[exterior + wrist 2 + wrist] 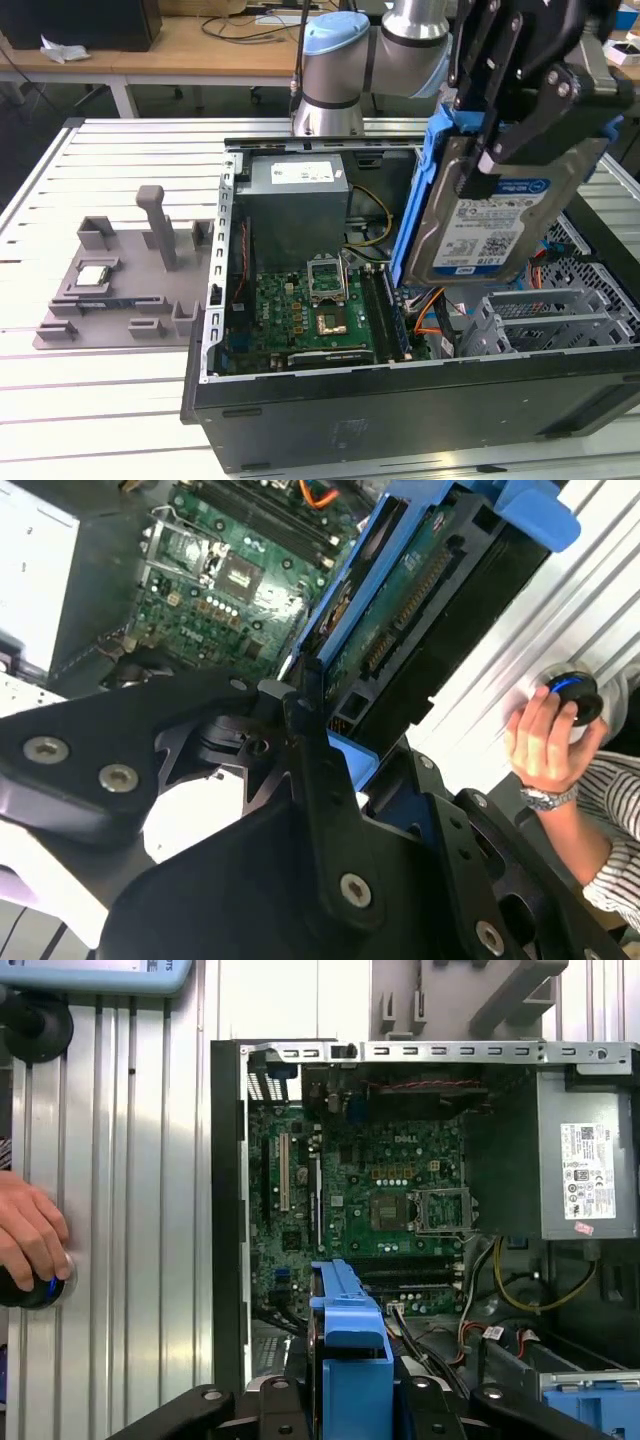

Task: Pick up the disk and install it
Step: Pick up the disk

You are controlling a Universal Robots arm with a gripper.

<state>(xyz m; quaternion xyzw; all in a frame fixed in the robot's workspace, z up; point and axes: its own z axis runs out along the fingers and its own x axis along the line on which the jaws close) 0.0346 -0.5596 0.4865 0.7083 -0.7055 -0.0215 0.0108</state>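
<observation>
The disk (500,225), a silver hard drive with a white-and-blue label and blue carrier rails, hangs tilted in the air above the exterior view's right side of the open computer case (400,410). My gripper (490,165) is shut on it from above, its black fingers (535,110) clamping the drive's faces. In the second wrist view the disk (400,605) shows its circuit-board underside past the gripper (325,745). In the first wrist view the blue carrier edge (350,1345) stands between the fingers (290,1400) over the motherboard. The grey metal drive cage (560,320) lies just below the disk.
Inside the case are the green motherboard (310,310) and a grey power supply (295,200). A grey fixture plate (110,300) holding a small square chip (93,277) lies on the slatted table at the exterior view's left. A person's hand (30,1235) rests on a black knob beside the case.
</observation>
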